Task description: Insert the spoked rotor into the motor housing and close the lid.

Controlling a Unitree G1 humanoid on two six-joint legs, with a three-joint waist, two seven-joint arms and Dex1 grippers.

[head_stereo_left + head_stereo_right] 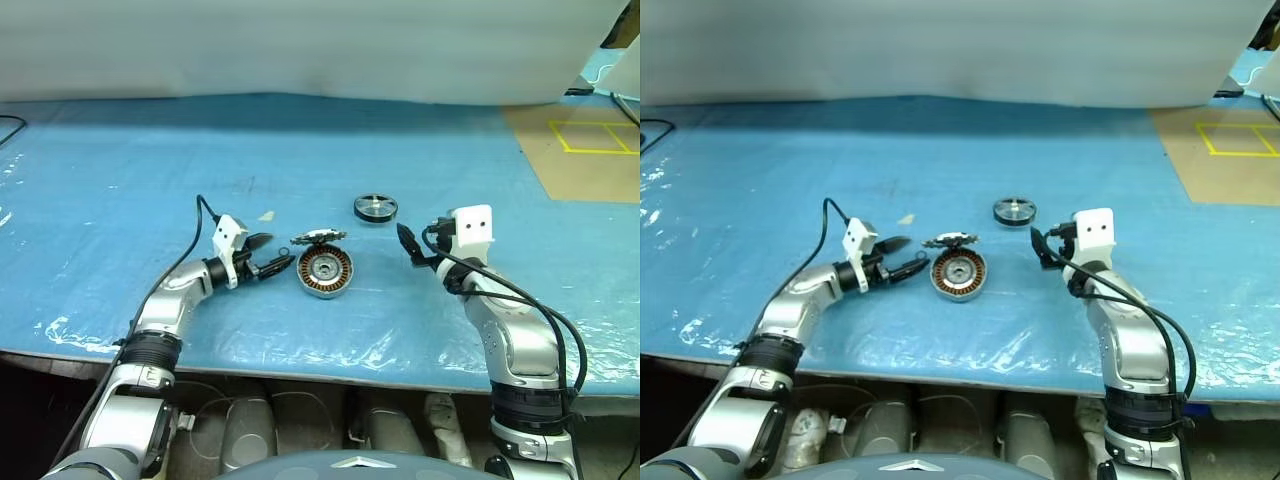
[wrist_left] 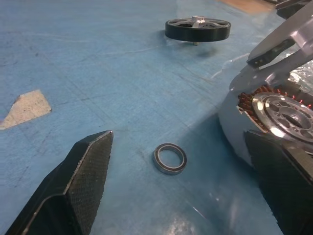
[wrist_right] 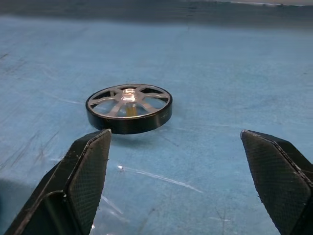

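Observation:
The motor housing (image 1: 325, 271) lies flat on the blue table, its copper windings facing up. The grey lid (image 1: 318, 237) leans tilted against the housing's far rim. Beyond and to the right, the spoked rotor (image 1: 375, 208) rests flat by itself. My left gripper (image 1: 274, 254) is open just left of the housing, fingers pointing at it with a small metal bearing ring on the table between them. In the left wrist view the housing (image 2: 279, 110) sits by one fingertip (image 2: 274, 166). My right gripper (image 1: 410, 248) is open to the right of the housing, facing the rotor (image 3: 129, 107), which lies a short way ahead of the fingers.
A small metal bearing ring (image 2: 170, 158) lies on the table between my left fingers. A beige patch (image 1: 266, 215) marks the blue cover behind the left gripper. A brown board with yellow tape (image 1: 585, 150) lies at the far right. The table's front edge (image 1: 300, 365) is close.

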